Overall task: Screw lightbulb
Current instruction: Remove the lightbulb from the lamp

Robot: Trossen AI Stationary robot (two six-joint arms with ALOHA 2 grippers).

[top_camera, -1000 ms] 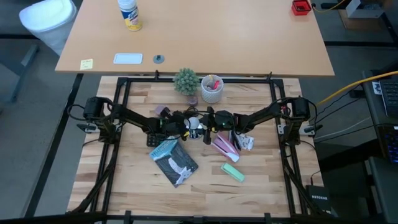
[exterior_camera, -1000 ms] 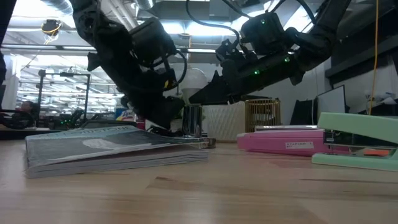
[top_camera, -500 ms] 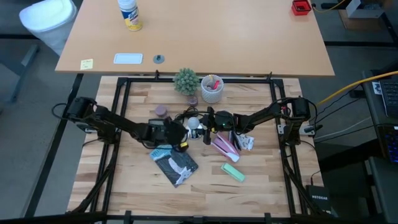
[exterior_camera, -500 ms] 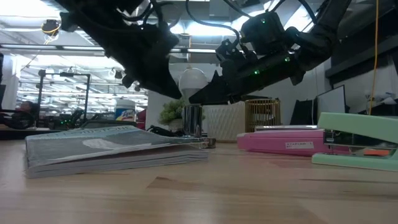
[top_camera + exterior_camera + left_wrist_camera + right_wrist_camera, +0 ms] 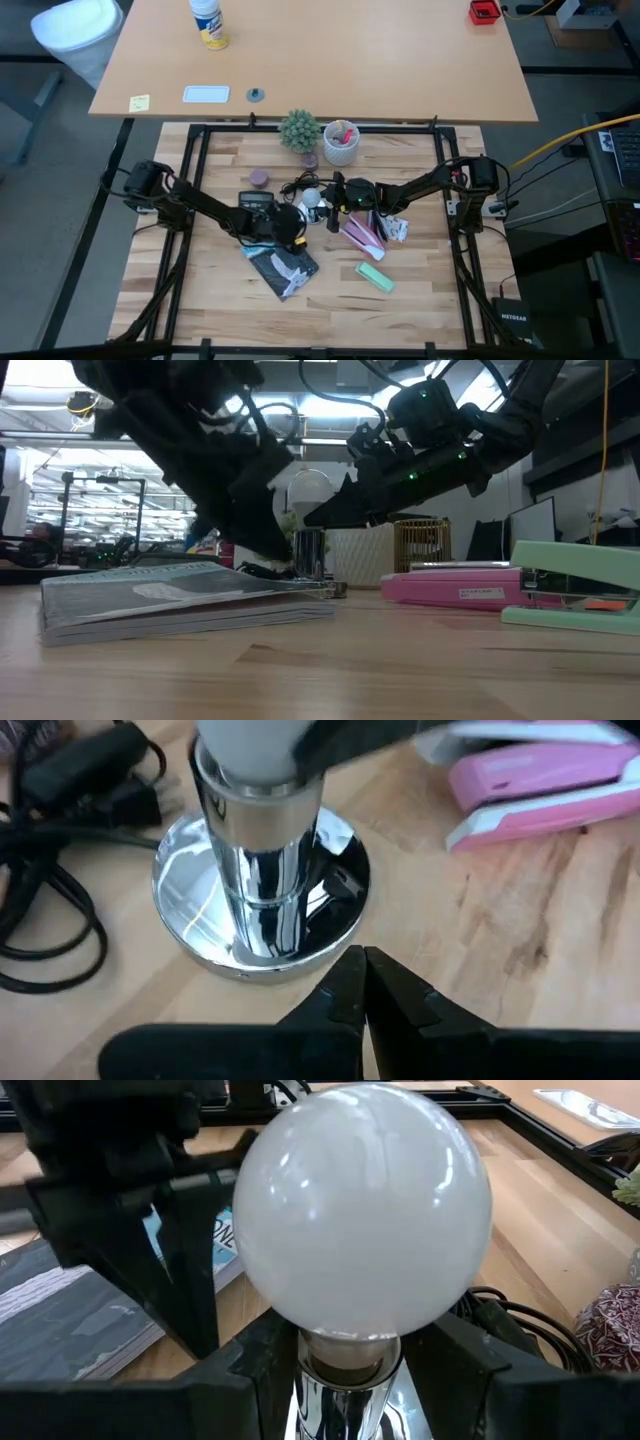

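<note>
The frosted white lightbulb (image 5: 365, 1210) stands upright with its greyish neck in the chrome socket (image 5: 255, 870) of a round shiny lamp base (image 5: 190, 920) at the table's middle (image 5: 312, 199). My right gripper (image 5: 350, 1355) comes from the right and is part open around the bulb just under the globe; it also shows in the low view (image 5: 318, 518). My left gripper (image 5: 362, 965) is shut and empty, its tips at the near side of the lamp base, over the far corner of a book (image 5: 283, 262). My right gripper pinches the bulb's narrow neck (image 5: 348, 1348) between its two fingers, right below the globe and above the socket. The fingers come about level from the table's right. The bulb stands upright in the socket. My left gripper's shut tips are at the base's rim (image 5: 335, 945); I cannot tell whether they touch.
A black cord (image 5: 50, 920) lies coiled left of the base. A pink stapler (image 5: 360, 235) and a green stapler (image 5: 375, 277) lie to the right and near right. A plant (image 5: 298, 130) and a white pen cup (image 5: 340, 142) stand at the far edge.
My left gripper has drawn back from the lamp's socket toward the table's near edge and now hangs low beside the base. My right gripper and the bulb have stayed where they were.
</note>
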